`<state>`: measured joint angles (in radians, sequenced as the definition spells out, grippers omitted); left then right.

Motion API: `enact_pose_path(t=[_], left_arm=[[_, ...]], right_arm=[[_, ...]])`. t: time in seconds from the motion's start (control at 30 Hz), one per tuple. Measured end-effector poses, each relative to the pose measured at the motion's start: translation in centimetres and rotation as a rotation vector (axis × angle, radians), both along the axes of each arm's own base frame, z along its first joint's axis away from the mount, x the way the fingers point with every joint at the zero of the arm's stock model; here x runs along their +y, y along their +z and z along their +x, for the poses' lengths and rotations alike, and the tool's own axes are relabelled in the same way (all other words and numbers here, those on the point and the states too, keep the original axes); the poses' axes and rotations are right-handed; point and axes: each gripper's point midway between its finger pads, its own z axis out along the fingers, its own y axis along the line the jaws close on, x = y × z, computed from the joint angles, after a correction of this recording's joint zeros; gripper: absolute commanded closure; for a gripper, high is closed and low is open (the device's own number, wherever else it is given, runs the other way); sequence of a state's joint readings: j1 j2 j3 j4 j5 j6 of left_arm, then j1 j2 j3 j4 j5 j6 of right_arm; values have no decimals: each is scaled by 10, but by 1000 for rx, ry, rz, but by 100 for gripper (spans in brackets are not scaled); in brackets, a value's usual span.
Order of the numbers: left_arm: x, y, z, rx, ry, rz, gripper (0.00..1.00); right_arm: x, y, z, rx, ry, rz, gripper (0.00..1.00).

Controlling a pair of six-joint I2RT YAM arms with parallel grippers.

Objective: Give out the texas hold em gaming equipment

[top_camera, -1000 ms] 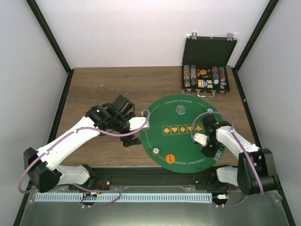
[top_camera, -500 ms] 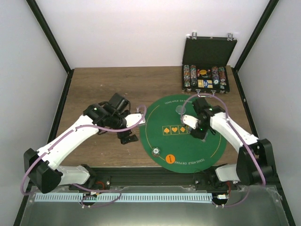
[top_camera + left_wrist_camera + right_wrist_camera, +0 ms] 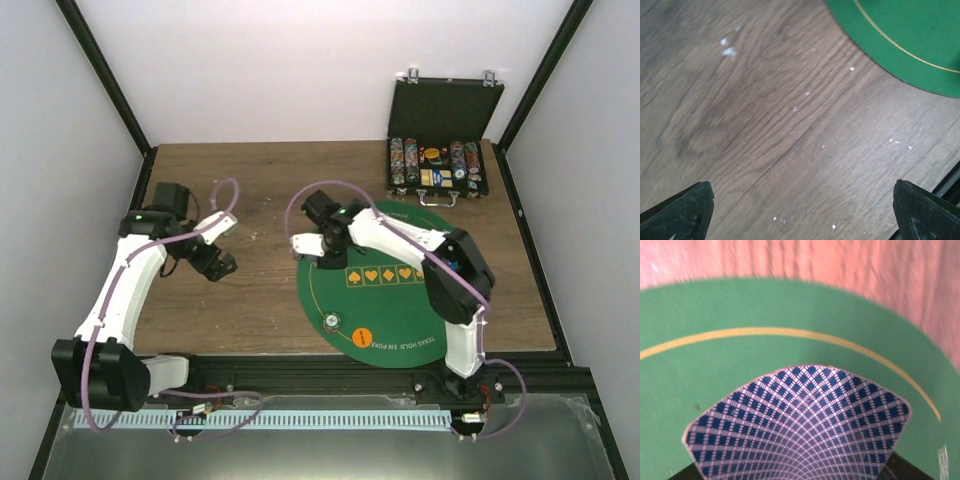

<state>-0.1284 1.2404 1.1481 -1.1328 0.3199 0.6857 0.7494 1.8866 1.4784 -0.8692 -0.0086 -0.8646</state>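
Observation:
A playing card with a blue-and-white diamond back is bowed between the jaws of my right gripper, which is shut on it. In the top view that gripper hangs over the left edge of the green felt mat, and the card shows as a pale patch. An orange disc and a striped disc lie near the mat's front rim. My left gripper is open over bare wood, left of the mat. Its dark fingertips are far apart with nothing between them.
A black hinged case with rows of chips stands open at the back right of the wooden table. The mat's edge shows at the upper right of the left wrist view. Black frame posts and white walls enclose the table.
My right arm has swung from the right side of the mat across to its left edge, carrying the card. My left arm has pulled back leftward, away from the mat.

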Motion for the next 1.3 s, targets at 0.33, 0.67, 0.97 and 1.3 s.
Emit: enact_pose_path(t=[0.33, 0.67, 0.97, 1.3], left_arm=[[47, -2, 1, 34, 146, -13, 1], [58, -2, 2, 38, 189, -22, 1], [55, -4, 3, 52, 184, -46, 1], [34, -5, 9, 83, 131, -123, 0]], right_arm=[[92, -44, -44, 48, 268, -16, 60], [141, -51, -95, 65, 440, 27, 13], [148, -49, -91, 48, 427, 59, 0], [138, 72, -107, -94, 410, 339, 0]])
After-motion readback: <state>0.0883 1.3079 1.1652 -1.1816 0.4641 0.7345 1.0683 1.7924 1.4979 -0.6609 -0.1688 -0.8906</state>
